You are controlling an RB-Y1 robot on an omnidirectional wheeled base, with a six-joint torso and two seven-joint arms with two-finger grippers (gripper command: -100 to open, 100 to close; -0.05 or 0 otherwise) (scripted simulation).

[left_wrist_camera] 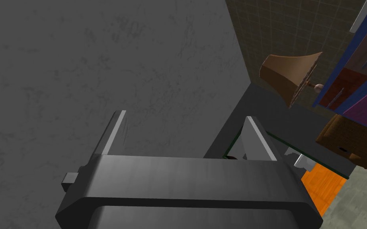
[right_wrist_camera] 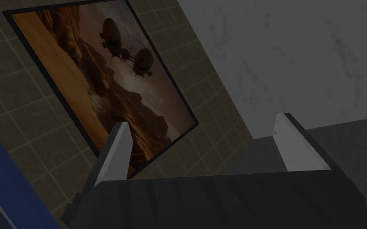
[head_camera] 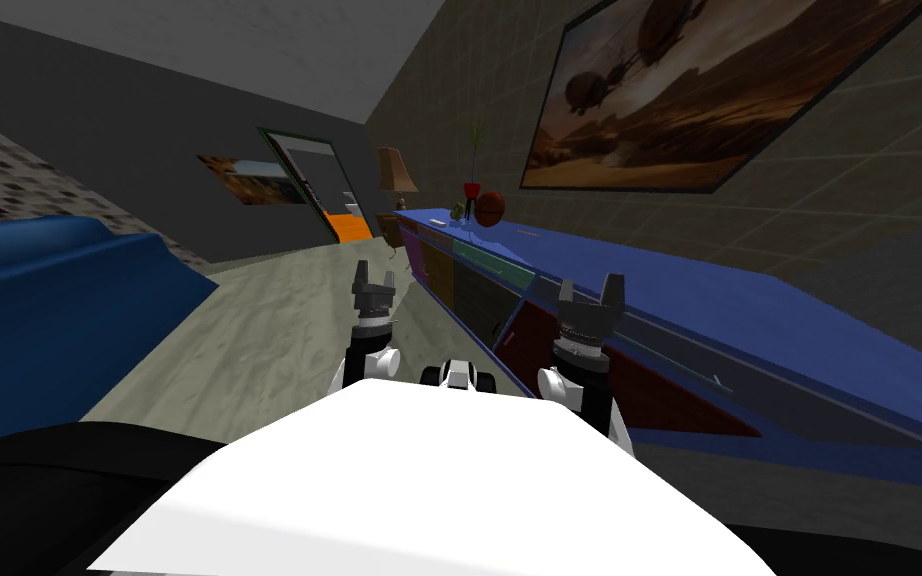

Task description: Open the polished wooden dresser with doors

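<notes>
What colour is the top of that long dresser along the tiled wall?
Blue. The long dresser's flat top shows best in the head view.

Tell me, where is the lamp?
In the head view, the lamp stands far ahead, just past the far end of the blue dresser and right of the doorway.

Your right wrist view is dim; the head view's tiled wall splays toward the upper right.
</notes>
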